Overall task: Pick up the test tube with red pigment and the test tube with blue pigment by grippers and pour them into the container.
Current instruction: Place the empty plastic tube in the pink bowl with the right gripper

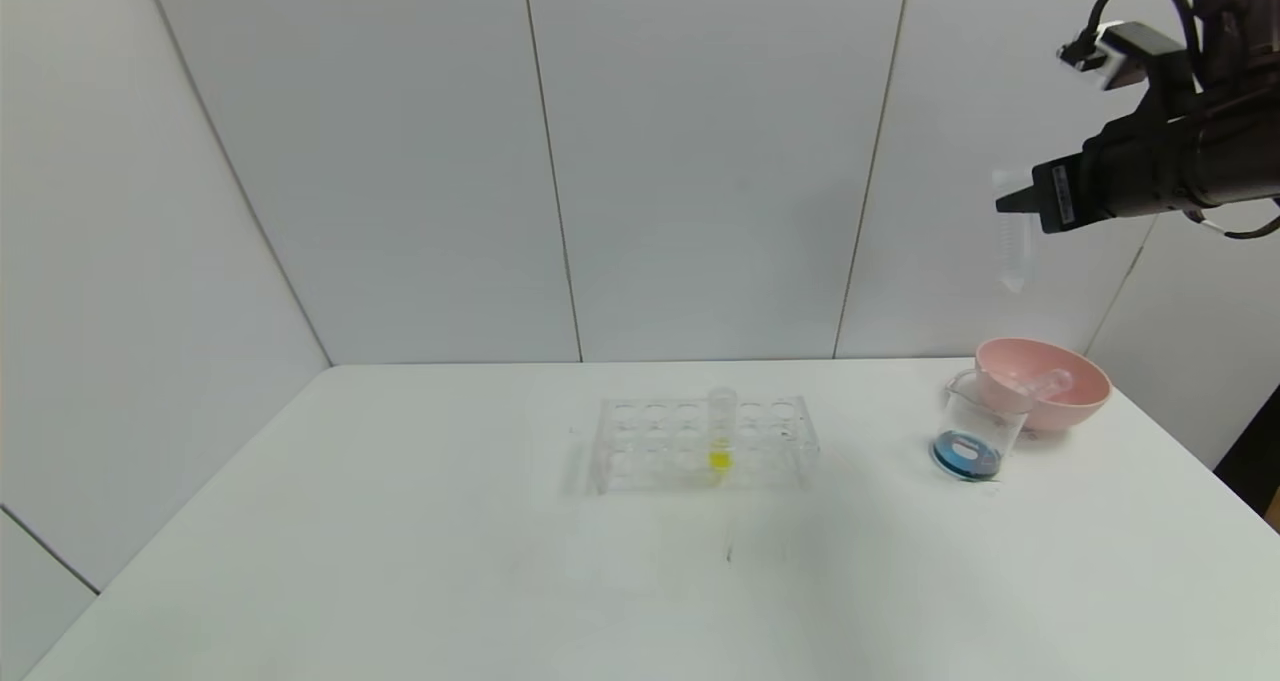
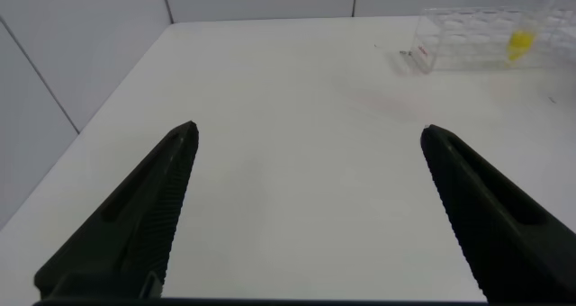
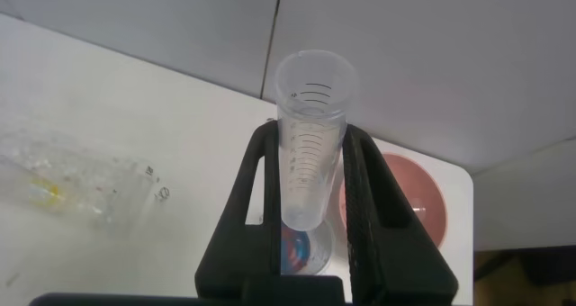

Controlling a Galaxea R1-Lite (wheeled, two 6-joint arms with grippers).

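Observation:
My right gripper (image 1: 1005,203) is high above the table's far right, shut on a clear, empty-looking test tube (image 1: 1015,241). In the right wrist view the tube (image 3: 315,90) stands between the fingers of that gripper (image 3: 310,133). Below it the container, a clear beaker (image 1: 975,431), holds blue liquid; the right wrist view shows the beaker (image 3: 301,252) with blue and some red in it. A second empty tube (image 1: 1045,384) lies in the pink bowl. No tube with red or blue liquid shows. My left gripper (image 2: 309,130) is open and empty over bare table.
The pink bowl (image 1: 1060,391) stands just behind and right of the beaker. A clear tube rack (image 1: 700,441) sits mid-table with a yellow-liquid tube (image 1: 720,441) upright in it. The table's right edge is close to the bowl.

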